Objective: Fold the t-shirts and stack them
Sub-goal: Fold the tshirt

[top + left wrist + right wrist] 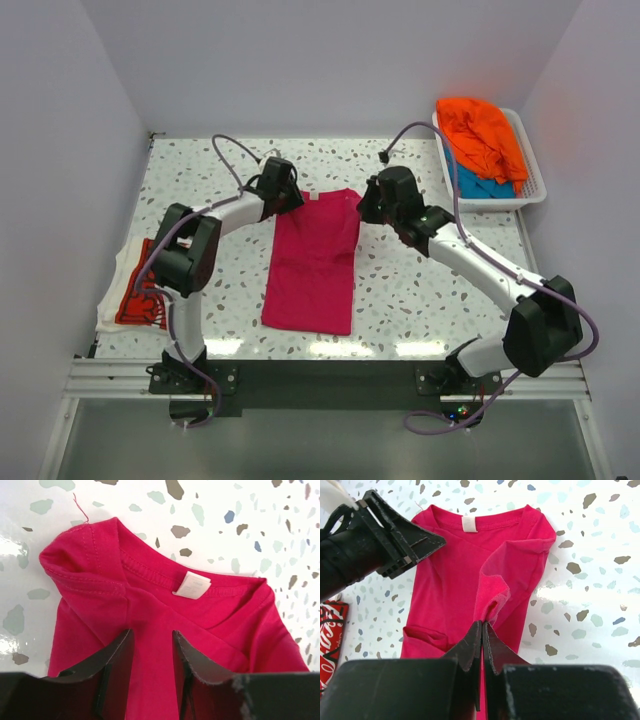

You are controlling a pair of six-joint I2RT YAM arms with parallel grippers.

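A magenta-pink t-shirt point(310, 270) lies lengthwise in the middle of the table, collar and white label point(191, 585) at the far end. My left gripper point(290, 197) hovers over the collar's left side; its jaws point(152, 635) stand apart over flat pink cloth point(150, 600). My right gripper point(366, 207) is at the shirt's right shoulder, shut point(482, 625) on a raised fold of the pink cloth point(492, 587). A red t-shirt with white lettering point(140, 295) lies at the table's left edge. An orange t-shirt point(480, 135) rests on a teal-blue one point(487, 187).
The white slatted basket point(535, 172) at the back right holds the orange and teal-blue shirts. Grey walls close in on the left, back and right. A metal rail point(320, 378) runs along the near edge. The left gripper point(395, 540) shows in the right wrist view.
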